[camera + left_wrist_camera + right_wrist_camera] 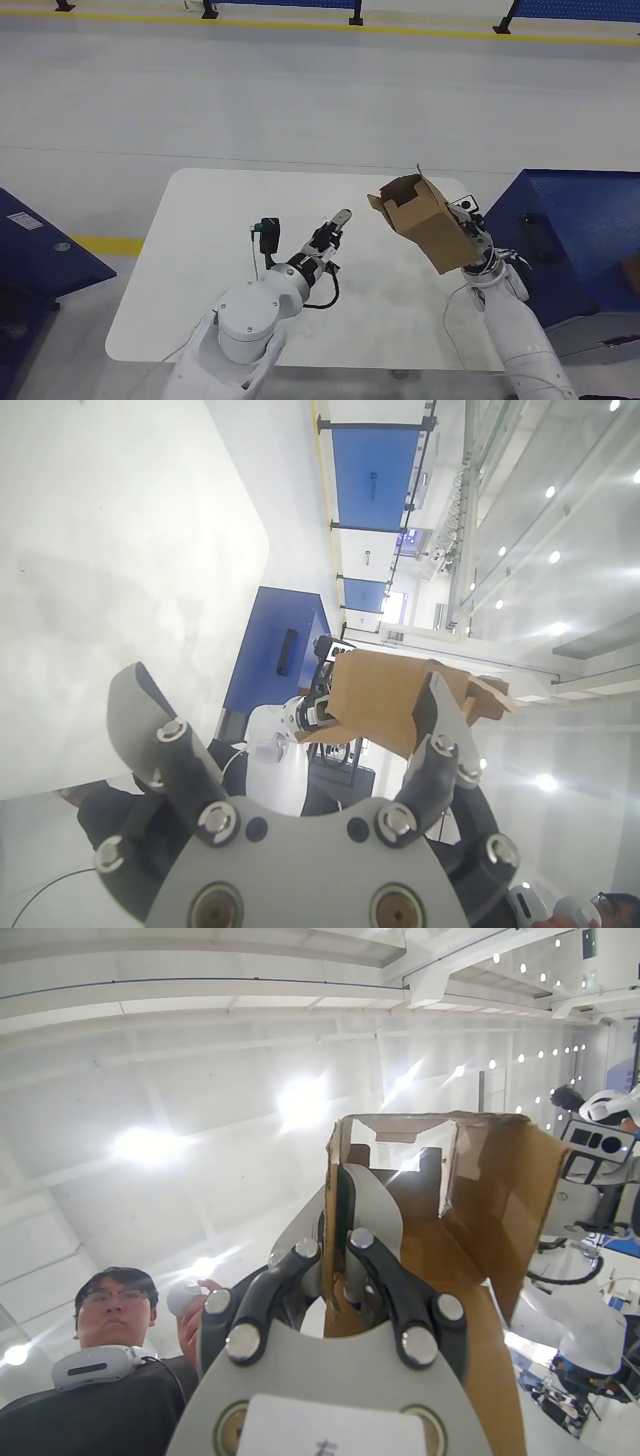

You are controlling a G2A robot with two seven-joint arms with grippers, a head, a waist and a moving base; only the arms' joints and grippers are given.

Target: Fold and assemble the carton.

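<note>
Because the right gripper (334, 1208) clamps only one wall of the carton (425, 222), held tilted in the air near the table's (200, 260) right edge, the cardboard may bend or slip out when the left gripper (285, 690), fingers apart and empty, pushes a flap.

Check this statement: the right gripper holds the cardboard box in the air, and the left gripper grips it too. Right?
No: the left gripper is open and empty, apart from the box, as the left wrist view shows. The right gripper alone holds it.
</note>
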